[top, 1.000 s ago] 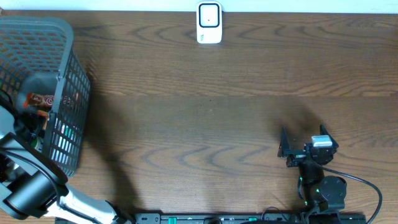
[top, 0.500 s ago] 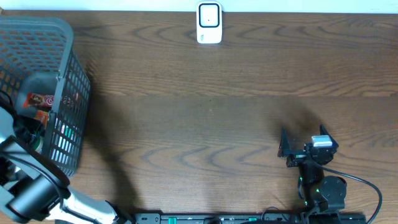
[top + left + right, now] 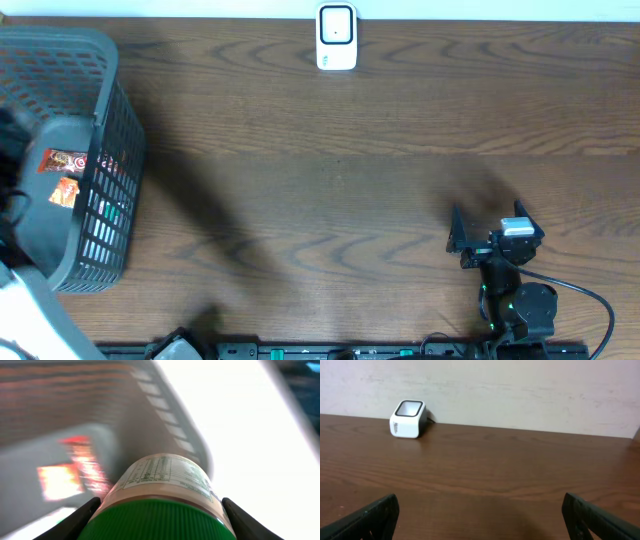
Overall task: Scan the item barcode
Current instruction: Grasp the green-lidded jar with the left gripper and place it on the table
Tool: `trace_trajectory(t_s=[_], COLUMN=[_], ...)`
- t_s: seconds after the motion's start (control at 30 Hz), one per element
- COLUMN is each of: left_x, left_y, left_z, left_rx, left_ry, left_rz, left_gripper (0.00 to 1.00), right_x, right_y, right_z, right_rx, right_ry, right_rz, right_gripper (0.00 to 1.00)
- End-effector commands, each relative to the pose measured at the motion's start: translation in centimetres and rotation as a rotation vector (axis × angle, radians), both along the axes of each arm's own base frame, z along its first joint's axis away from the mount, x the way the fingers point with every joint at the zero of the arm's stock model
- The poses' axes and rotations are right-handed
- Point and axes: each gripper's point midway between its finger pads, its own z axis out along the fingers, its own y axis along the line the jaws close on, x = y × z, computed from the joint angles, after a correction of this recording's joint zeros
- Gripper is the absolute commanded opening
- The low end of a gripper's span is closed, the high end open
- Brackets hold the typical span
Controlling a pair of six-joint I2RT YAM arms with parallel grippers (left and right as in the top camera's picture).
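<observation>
Your left claw (image 3: 160, 516) is clamped on the green-capped bottle (image 3: 165, 476). Your right claw (image 3: 479, 509) stands wide open, holding nothing.

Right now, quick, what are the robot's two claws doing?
Left gripper: closed on the green-capped bottle.
Right gripper: open, holding nothing.

The right arm (image 3: 510, 275), at four o'clock in the overhead view, is black, with a pale grey wrist block, green lights and a thin black cable (image 3: 570, 280). Its fingers (image 3: 370, 515) are black. The left arm (image 3: 22, 312), at eight o'clock, is a whitish blur.
</observation>
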Motion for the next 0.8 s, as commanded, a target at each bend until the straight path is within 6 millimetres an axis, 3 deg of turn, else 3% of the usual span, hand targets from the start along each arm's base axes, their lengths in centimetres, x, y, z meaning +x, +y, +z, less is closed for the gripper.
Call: trace_trajectory(t_s=[0.0,0.13,0.2,0.53,0.67,0.77], left_x=[1.1,1.7,2.2,4.7,5.7,6.5], left_y=[-7.6,-15.0,-18.1,-28.4,-32.7,-34.5], left_z=[2.6,2.4,0.4,-16.1,-21.8,-25.3], left_rx=[-0.076,-0.088,-0.077,0.202,0.195,0.104], left_ry=[-0.116,-0.097,-0.027,0.486,0.610,0.671], left_rz=[-0.269,-0.507,-0.588,-0.764,-0.822,-0.729], left_gripper=[0.51,0.51,0.51,0.52,0.52,0.52], right_x=[0.0,0.0,0.0,0.0,0.0,0.0], right_y=[-0.3,-0.3,-0.3,-0.3,-0.3,-0.3], right_z=[0.0,0.0,0.0,0.0,0.0,0.0], right_rx=[0.016,0.016,0.016,0.016,0.016,0.016], right_ry=[0.000,0.000,0.000,0.000,0.000,-0.001], right_rz=[-0.016,-0.016,-0.016,-0.016,-0.016,-0.016], right_gripper=[0.99,0.99,0.99,0.99,0.99,0.99])
